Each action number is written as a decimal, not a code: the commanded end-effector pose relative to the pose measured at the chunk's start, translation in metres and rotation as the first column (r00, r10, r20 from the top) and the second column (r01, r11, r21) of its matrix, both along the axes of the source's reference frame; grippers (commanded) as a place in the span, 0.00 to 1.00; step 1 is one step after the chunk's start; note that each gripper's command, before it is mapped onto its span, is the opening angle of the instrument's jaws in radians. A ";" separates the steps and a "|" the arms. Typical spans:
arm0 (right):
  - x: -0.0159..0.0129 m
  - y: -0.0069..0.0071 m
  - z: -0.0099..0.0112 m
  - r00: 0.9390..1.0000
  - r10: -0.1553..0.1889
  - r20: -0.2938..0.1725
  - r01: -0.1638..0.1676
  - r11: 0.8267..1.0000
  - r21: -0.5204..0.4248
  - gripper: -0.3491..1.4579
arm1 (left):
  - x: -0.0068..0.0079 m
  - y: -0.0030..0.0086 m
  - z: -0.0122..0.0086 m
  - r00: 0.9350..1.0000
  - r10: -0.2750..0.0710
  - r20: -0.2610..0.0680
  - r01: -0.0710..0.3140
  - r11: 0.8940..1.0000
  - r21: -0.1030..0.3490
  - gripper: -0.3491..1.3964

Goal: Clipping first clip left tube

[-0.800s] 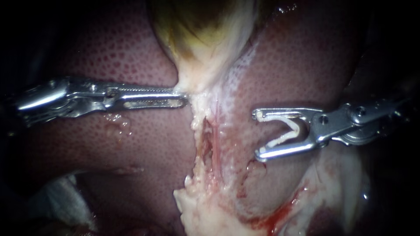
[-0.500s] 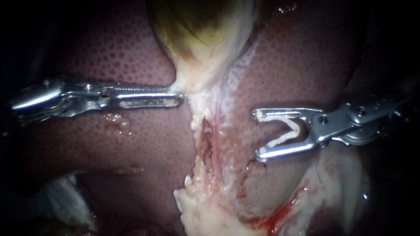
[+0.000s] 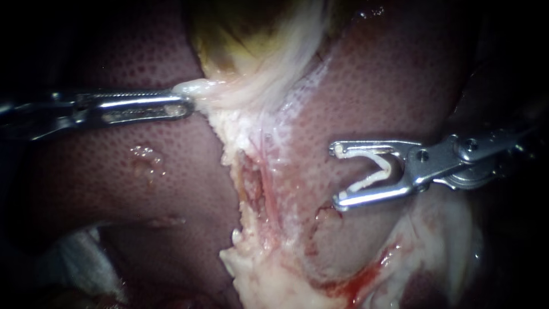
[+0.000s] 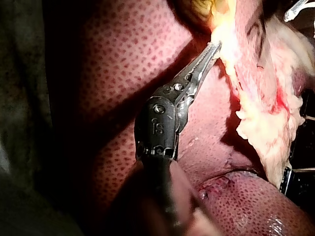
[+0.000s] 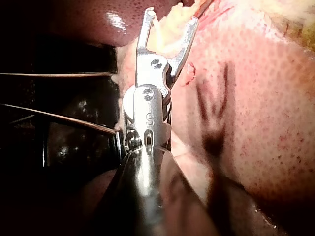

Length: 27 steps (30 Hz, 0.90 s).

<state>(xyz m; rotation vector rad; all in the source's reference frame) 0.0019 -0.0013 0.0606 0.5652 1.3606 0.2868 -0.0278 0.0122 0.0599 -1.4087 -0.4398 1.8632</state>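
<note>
Left instrument [image 3: 186, 107] pinches pale tissue [image 3: 197, 87] between its jaws, just under the gallbladder [image 3: 240, 40]. Right instrument [image 3: 338, 175] holds a white clip [image 3: 374, 170] in its wide jaws, over the liver [image 3: 400, 86], near the thin pink tube [image 3: 267, 186] but not touching it

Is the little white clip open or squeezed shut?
Open. The white clip spreads in a wide V, its two arms lying against the right instrument's jaws, and no tube sits between them.

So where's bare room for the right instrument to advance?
Bare liver lies between the clip in the right instrument and the pale tissue strip, also below the left instrument. Crowded where it grips that strip beneath the gallbladder.
</note>
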 end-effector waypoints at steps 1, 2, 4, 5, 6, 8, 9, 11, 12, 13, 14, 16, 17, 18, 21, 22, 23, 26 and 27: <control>0.0001 0.0000 0.0000 1.000 0.001 0.000 -0.001 1.000 0.000 0.47 | 0.0002 0.0000 -0.0001 1.000 -0.002 0.005 0.002 1.000 -0.003 0.00; 0.0001 0.0000 0.0000 1.000 0.001 0.000 -0.001 1.000 0.000 0.47 | 0.0003 0.0000 -0.0002 1.000 -0.005 0.005 0.005 1.000 -0.004 0.00; 0.0001 0.0000 0.0000 1.000 0.001 0.000 -0.001 1.000 0.000 0.47 | 0.0006 0.0000 -0.0004 1.000 -0.008 0.008 0.008 1.000 -0.011 0.00; 0.0001 0.0000 0.0000 1.000 0.001 0.000 -0.001 1.000 0.000 0.47 | 0.0007 0.0001 -0.0004 1.000 -0.008 0.008 0.008 1.000 -0.010 0.00; 0.0001 0.0000 0.0000 1.000 0.001 0.000 -0.001 1.000 0.000 0.47 | 0.0008 0.0001 -0.0005 1.000 -0.008 0.008 0.008 1.000 -0.010 0.00; 0.0001 0.0000 0.0001 1.000 0.001 0.000 -0.001 1.000 0.000 0.47 | 0.0009 0.0001 -0.0005 1.000 -0.010 0.007 0.010 1.000 -0.010 0.00; 0.0002 0.0000 0.0002 1.000 0.002 0.000 -0.002 1.000 0.000 0.47 | 0.0010 0.0001 -0.0005 1.000 -0.010 0.006 0.010 1.000 -0.010 0.00; 0.0004 -0.0001 0.0003 1.000 0.003 -0.001 -0.003 1.000 -0.001 0.47 | 0.0010 0.0001 -0.0005 1.000 -0.010 0.006 0.010 1.000 -0.010 0.00; 0.0007 -0.0003 0.0005 1.000 0.000 -0.004 0.000 1.000 -0.001 0.47 | 0.0009 0.0001 -0.0005 1.000 -0.010 0.006 0.010 1.000 -0.010 0.00; 0.0011 -0.0005 0.0008 1.000 0.000 -0.007 0.000 1.000 -0.001 0.47 | 0.0009 0.0001 -0.0004 1.000 -0.010 0.006 0.010 1.000 -0.011 0.00; 0.0015 -0.0007 0.0011 1.000 0.001 -0.010 -0.001 1.000 -0.002 0.47 | 0.0009 0.0000 -0.0004 1.000 -0.010 0.006 0.010 1.000 -0.011 0.00; 0.0028 -0.0014 0.0021 1.000 -0.005 -0.023 0.005 1.000 -0.004 0.47 | 0.0008 0.0000 -0.0004 1.000 -0.011 0.005 0.011 1.000 -0.011 0.00; 0.0035 -0.0018 0.0027 1.000 -0.005 -0.028 0.005 1.000 -0.005 0.47 | 0.0008 0.0000 -0.0004 1.000 -0.011 0.005 0.011 1.000 -0.011 0.00; 0.0044 -0.0023 0.0035 1.000 -0.005 -0.029 0.005 1.000 0.003 0.47 | 0.0008 -0.0001 -0.0003 1.000 -0.011 0.005 0.011 1.000 -0.011 0.00; 0.0067 -0.0037 0.0059 1.000 -0.009 -0.025 0.010 0.999 0.036 0.47 | 0.0007 -0.0001 -0.0003 1.000 -0.012 0.004 0.012 1.000 -0.012 0.00; 0.0074 -0.0040 0.0066 1.000 -0.010 -0.023 0.011 0.999 0.049 0.47 | 0.0007 -0.0001 -0.0003 1.000 -0.012 0.004 0.012 1.000 -0.012 0.00; 0.0080 -0.0044 0.0073 1.000 -0.014 -0.025 0.015 0.999 0.052 0.47 | 0.0007 -0.0001 -0.0003 1.000 -0.012 0.004 0.012 1.000 -0.012 0.00; 0.0099 -0.0053 0.0092 1.000 -0.022 -0.018 0.024 0.997 0.069 0.47 | 0.0006 -0.0003 -0.0004 1.000 -0.013 0.003 0.013 1.000 -0.013 0.00; 0.0106 -0.0056 0.0099 1.000 -0.025 -0.016 0.026 0.997 0.070 0.47 | 0.0006 -0.0004 -0.0004 1.000 -0.014 0.003 0.014 1.000 -0.013 0.00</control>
